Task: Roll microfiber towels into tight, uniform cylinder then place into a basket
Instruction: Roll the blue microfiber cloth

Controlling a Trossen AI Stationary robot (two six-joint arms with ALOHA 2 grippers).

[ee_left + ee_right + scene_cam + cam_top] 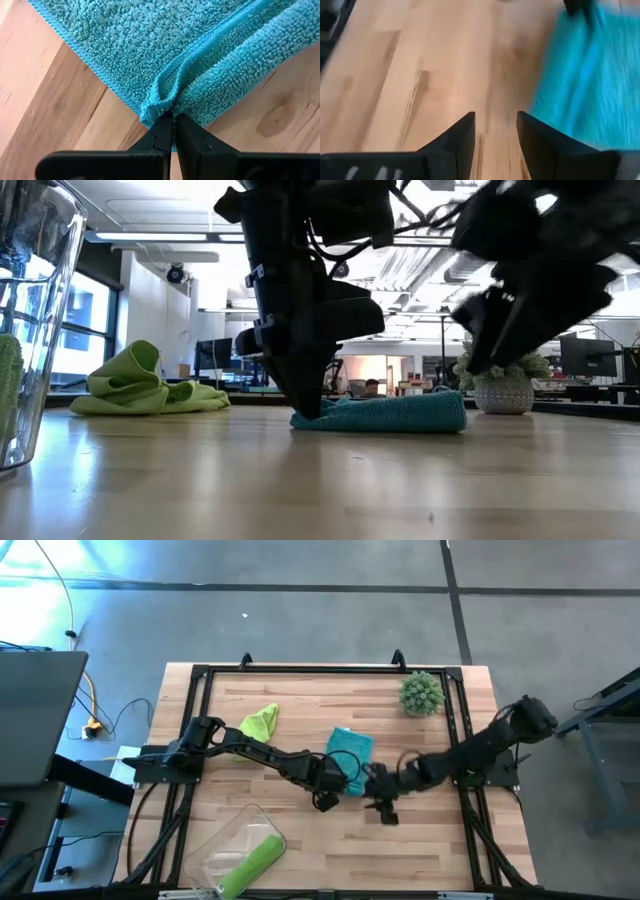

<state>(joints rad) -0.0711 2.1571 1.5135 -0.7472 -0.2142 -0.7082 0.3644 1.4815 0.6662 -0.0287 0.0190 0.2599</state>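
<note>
On the pale wooden plank table (420,840), a clear rounded plastic basket (222,850) at the front left holds one rolled lime-green fuzzy towel (252,866). At mid-table my left gripper (173,121) is pinched tight on the folded corner of the looped-pile teal microfiber towel (175,45). My right gripper (495,131) hangs slightly parted and empty over bare wood beside the towel. A second lime-green towel (260,721) lies crumpled farther back.
</note>
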